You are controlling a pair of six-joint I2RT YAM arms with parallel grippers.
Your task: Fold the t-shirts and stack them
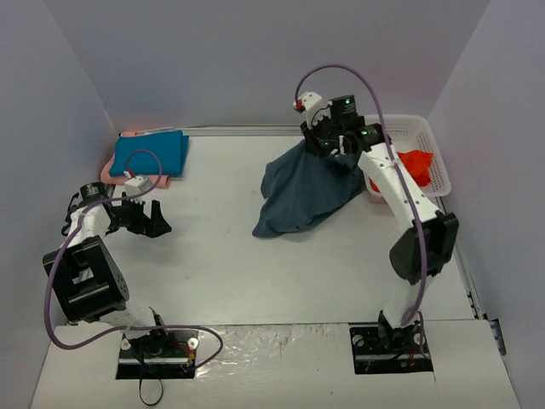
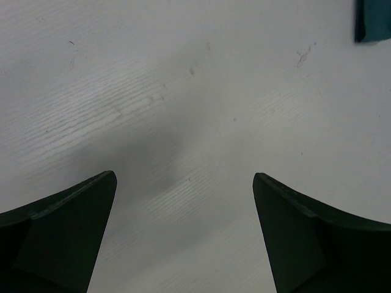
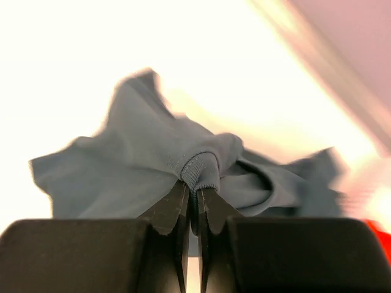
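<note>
My right gripper (image 1: 322, 143) is shut on the ribbed collar of the dark slate blue-grey t-shirt (image 1: 302, 192) and holds it up, so the cloth hangs down to the table in the middle. The right wrist view shows the collar (image 3: 201, 171) pinched between my fingers. The teal-blue t-shirt (image 1: 149, 155) lies folded at the back left on top of the pale pink one (image 1: 109, 175); a corner of the teal one shows in the left wrist view (image 2: 374, 21). The orange-red t-shirt (image 1: 417, 164) lies in the basket. My left gripper (image 1: 149, 220) is open and empty over bare table at the left.
A white plastic lattice basket (image 1: 413, 129) stands at the back right against the wall. Grey walls enclose the table on the left, back and right. The arm bases sit at the near edge.
</note>
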